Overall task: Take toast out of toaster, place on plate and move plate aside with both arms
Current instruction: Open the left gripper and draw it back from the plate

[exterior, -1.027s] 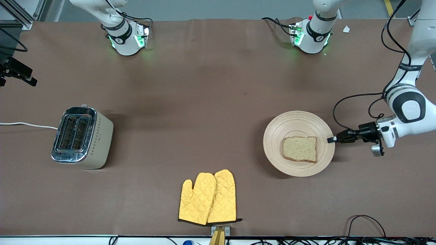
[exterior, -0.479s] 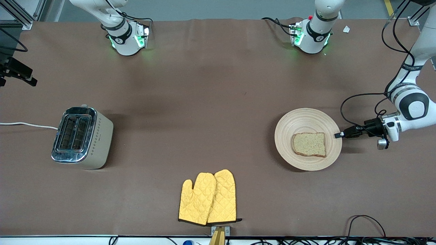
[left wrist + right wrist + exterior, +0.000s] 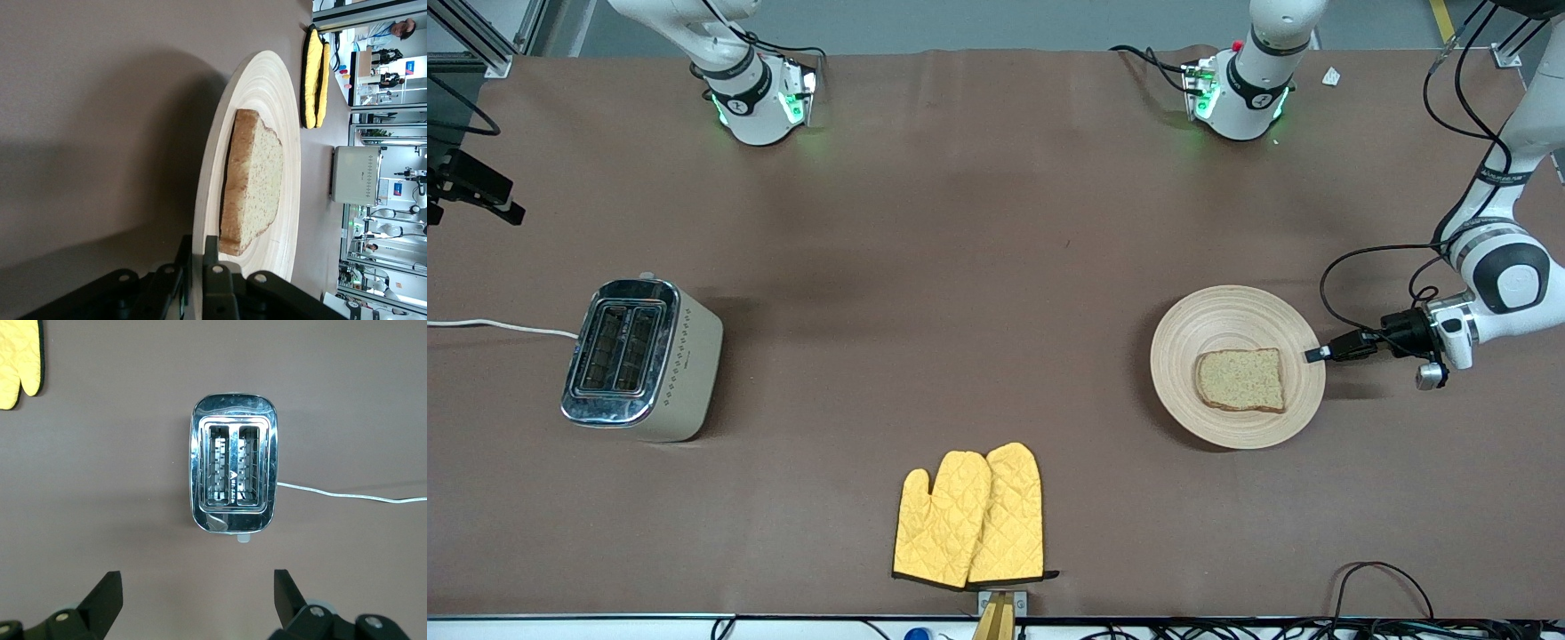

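One toast [image 3: 1240,380], one plate [image 3: 1209,320], two yellow mitts [image 3: 969,517], one toaster [image 3: 640,358].

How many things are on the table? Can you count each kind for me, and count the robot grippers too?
Toast: 1
Plate: 1
Toaster: 1
Yellow oven mitts: 2
Grippers: 2, the left gripper shut on the plate's rim, the right gripper open over the toaster
Total: 7
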{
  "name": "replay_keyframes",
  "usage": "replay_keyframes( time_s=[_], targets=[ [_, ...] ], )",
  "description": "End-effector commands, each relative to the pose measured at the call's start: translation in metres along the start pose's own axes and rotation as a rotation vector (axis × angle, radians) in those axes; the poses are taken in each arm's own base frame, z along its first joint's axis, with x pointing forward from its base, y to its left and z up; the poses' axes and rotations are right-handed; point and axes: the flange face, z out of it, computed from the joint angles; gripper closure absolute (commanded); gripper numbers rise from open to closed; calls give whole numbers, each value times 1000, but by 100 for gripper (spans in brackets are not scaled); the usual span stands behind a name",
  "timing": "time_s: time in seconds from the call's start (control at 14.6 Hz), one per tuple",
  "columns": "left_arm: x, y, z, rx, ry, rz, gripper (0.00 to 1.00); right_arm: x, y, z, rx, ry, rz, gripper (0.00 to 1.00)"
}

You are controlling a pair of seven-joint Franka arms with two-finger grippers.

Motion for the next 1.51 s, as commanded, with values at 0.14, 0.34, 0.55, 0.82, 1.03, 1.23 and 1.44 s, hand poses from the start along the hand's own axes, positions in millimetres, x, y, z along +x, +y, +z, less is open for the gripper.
replay_keyframes(
  time_s=[0.14,0.34,0.55,0.82,1.03,1.23,1.44],
  targets=[
    [8,-19,-2,-34,11,1,95,-5,0,-1,-19,-2,-7,0],
    [10,-22,-2,-31,6,4,78,-5,0,-1,-19,-2,-7,0],
    [20,-16,-12,-13,18,28,0,-5,0,-1,-19,-2,-7,0],
    [63,28,-50,56,-39,140,0,-5,0,-1,-19,-3,-7,0],
    [97,92,-80,131,-128,151,0,-6,0,-1,-17,-5,-7,0],
    [110,164,-100,287,-216,259,0,-6,0,-1,-19,-5,-7,0],
    [106,247,-110,470,-273,406,0,-6,0,-1,-19,-5,-7,0]
  ],
)
